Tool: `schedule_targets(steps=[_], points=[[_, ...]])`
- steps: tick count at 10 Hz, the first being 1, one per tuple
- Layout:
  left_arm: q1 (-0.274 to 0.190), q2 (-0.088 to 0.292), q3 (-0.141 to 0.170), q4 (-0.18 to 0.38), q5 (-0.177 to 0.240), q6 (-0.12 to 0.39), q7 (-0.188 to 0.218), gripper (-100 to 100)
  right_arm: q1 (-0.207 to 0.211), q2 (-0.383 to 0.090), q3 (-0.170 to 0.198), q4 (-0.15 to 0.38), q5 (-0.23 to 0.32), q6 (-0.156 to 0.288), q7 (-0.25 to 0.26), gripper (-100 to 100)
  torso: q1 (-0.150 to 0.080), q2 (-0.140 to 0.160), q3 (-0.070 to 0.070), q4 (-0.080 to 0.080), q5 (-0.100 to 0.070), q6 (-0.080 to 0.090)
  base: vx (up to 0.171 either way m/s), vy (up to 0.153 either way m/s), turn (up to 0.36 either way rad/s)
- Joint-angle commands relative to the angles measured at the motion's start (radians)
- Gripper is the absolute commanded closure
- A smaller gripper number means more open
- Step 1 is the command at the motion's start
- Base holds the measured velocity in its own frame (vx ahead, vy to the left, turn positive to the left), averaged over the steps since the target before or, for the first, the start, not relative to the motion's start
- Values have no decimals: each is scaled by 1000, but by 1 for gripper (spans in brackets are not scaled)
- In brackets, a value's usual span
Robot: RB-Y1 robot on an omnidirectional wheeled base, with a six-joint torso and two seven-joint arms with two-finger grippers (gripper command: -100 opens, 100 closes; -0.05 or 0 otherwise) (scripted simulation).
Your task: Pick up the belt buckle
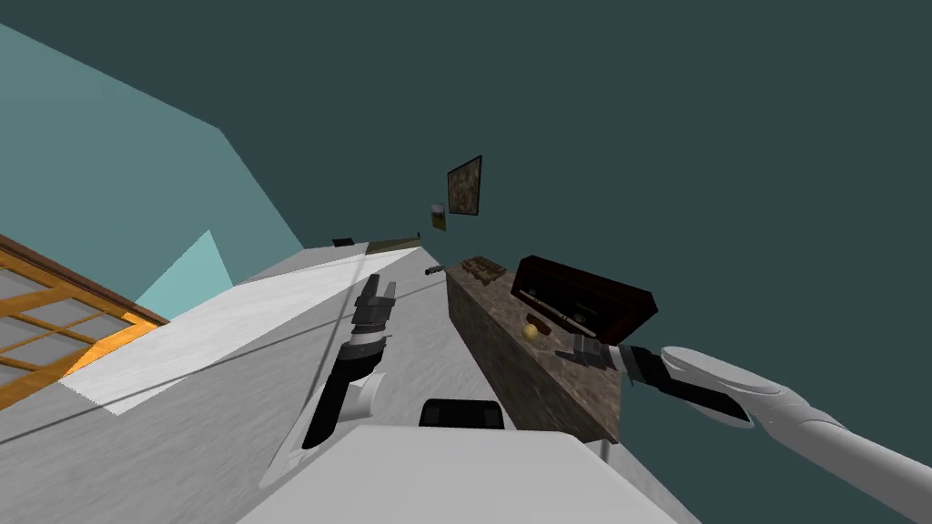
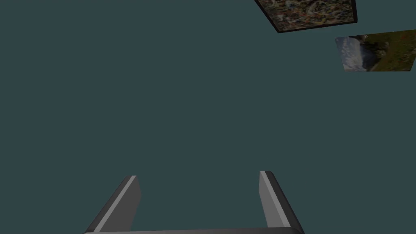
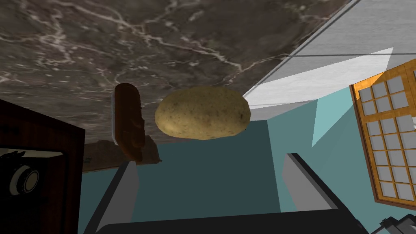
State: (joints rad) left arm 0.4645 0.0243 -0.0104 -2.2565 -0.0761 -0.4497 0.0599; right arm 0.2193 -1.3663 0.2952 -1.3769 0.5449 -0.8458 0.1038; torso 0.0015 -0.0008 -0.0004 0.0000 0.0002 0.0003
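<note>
Dark teal walls, with a brown marble-topped counter (image 1: 510,364) along one of them. The right gripper (image 3: 209,162) hovers at it, jaws spread wide with nothing in them, so I'd say the grab hasn't happened yet. The belt buckle (image 3: 128,122), a brown oblong, lies on the marble between a potato (image 3: 203,113) and a dark wooden case (image 3: 36,162), its long axis aimed pretty much at the gripper. Left gripper (image 2: 199,174) is idle, jaws apart too.

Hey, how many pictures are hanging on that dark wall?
2. A larger dark-framed picture hangs on the dark wall beyond the far end of the marble-topped counter. A smaller landscape picture hangs close beside it. More could be outside the views.
</note>
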Motion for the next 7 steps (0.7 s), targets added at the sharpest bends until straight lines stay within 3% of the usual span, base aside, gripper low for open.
schedule_targets(steps=[1,4,5,7], points=[[0,0,0,0,0,0,0,0,-2,-50,30,41,32,-3,5,-100,0,0,0,0,0,0,9,33,246],[0,0,0,0,0,0,0,0,-1,-135,85,119,84,-14,12,-100,2,-1,-1,0,0,0,17,49,259],[0,0,0,0,0,0,0,0,-1,-137,85,119,84,-14,12,-100,3,-1,-1,0,0,0,20,44,72],[0,0,0,0,0,0,0,0,2,-181,120,161,114,-19,15,-100,2,-1,-1,0,0,0,25,52,209]])
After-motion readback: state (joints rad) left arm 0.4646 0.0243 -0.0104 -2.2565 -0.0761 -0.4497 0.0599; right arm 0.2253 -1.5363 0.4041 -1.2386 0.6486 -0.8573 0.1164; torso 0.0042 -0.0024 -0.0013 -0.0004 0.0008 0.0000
